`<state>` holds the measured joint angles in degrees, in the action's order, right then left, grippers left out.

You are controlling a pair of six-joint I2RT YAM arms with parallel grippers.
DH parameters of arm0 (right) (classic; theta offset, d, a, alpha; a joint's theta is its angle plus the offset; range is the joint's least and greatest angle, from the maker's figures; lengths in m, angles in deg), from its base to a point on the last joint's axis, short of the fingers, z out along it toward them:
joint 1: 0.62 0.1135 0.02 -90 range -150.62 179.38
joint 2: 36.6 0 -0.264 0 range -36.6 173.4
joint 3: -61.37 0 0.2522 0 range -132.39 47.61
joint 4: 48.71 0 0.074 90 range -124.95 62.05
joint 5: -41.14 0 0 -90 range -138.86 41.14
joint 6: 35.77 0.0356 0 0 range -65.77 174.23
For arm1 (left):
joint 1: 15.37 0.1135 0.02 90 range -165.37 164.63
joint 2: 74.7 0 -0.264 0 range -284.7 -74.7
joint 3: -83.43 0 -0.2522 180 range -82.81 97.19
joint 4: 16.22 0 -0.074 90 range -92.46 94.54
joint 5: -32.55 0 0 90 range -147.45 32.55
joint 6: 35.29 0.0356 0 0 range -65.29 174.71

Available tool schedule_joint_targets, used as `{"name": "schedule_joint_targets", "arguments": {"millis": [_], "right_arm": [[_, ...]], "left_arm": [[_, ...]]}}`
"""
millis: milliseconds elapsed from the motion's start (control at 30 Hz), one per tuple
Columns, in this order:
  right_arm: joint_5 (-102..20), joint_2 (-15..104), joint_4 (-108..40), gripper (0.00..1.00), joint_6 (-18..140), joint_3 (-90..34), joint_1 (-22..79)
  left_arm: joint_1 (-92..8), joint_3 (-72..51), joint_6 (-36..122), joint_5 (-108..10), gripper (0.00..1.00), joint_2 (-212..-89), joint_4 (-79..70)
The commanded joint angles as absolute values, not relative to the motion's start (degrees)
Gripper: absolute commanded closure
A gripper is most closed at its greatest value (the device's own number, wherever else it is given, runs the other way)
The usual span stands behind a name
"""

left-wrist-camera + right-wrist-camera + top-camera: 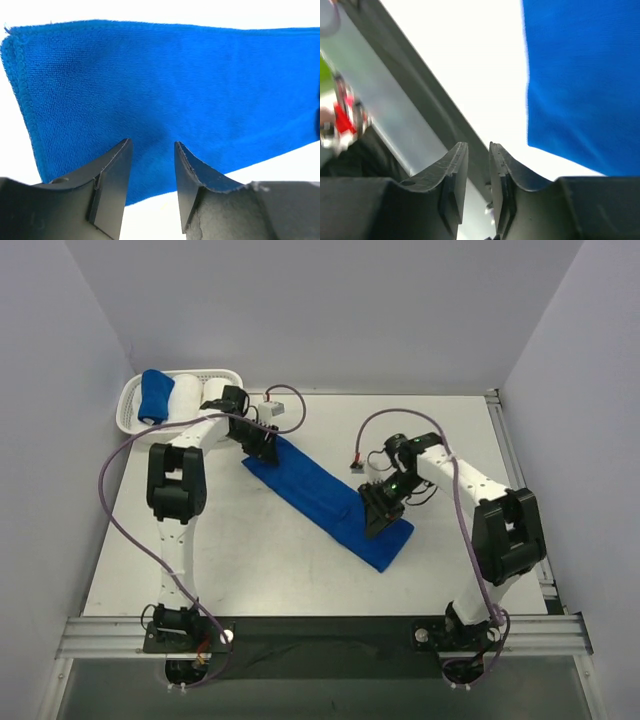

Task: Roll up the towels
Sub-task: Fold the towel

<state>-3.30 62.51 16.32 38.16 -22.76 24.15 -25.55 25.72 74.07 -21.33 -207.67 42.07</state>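
Note:
One towel (325, 500) lies flat on the white table as a long blue strip, running from back left to front right. My left gripper (262, 443) is over its back-left end. In the left wrist view the jaws stand open with nothing between them, their tips (152, 150) above the towel (165, 85) near its long edge. My right gripper (378, 515) hovers over the towel's front-right end. Its jaws (478, 147) are apart by a narrow gap that holds nothing, and the towel (585, 75) lies off to their right. A second towel (153, 395) sits rolled in the basket.
A white basket (128, 412) at the back left corner holds white towel rolls (187, 395) beside the blue one. Purple cables loop from both arms. The metal rail (320, 630) runs along the table's near edge, and walls close in on both sides.

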Motion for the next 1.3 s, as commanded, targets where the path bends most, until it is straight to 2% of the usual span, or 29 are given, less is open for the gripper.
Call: {"name": "schedule_joint_targets", "arguments": {"millis": [0,200,367,500,600,733,933,1000,1100,1200,1267], "right_arm": [[-4.35,60.96,19.01,0.74,35.78,-25.51,16.7],[-17.29,68.85,14.1,0.77,34.9,-27.36,13.27],[-19.59,73.26,11.55,0.82,36.12,-25.7,13.0],[-17.84,74.76,11.28,0.85,37.88,-22.72,13.18],[-13.9,74.06,11.45,0.85,39.11,-18.68,14.93],[-6.0,71.86,12.59,0.78,39.99,-17.43,22.03],[4.21,71.86,13.57,0.71,42.28,-20.5,26.53],[5.97,72.91,13.65,0.67,42.89,-21.82,26.27],[8.0,72.39,13.3,0.58,43.59,-24.89,25.22],[9.23,69.24,12.6,0.58,44.65,-26.57,21.63],[9.06,67.12,10.32,0.58,46.39,-26.57,19.69]], "left_arm": [[-25.57,25.5,73.25,-17.81,0.5,-200.93,41.58],[-26.7,9.5,69.57,-25.98,0.5,-188.62,35.51],[-29.34,-0.44,65.09,-25.55,0.5,-184.84,32.27],[-32.85,-3.1,60.69,-31.16,0.53,-185.27,27.77],[-34.18,-0.9,58.49,-32.66,0.58,-188.34,27.51],[-34.44,3.75,58.58,-32.76,0.61,-194.49,27.51],[-34.18,19.38,60.33,-33.29,0.62,-206.86,29.97],[-34.0,29.79,61.56,-30.23,0.58,-212.74,33.02],[-33.22,41.35,64.46,-18.29,0.5,-218.92,41.65],[-32.34,42.79,64.2,-15.45,0.47,-215.53,41.57],[-31.63,38.32,65.52,-14.92,0.47,-211.4,40.79]]}}
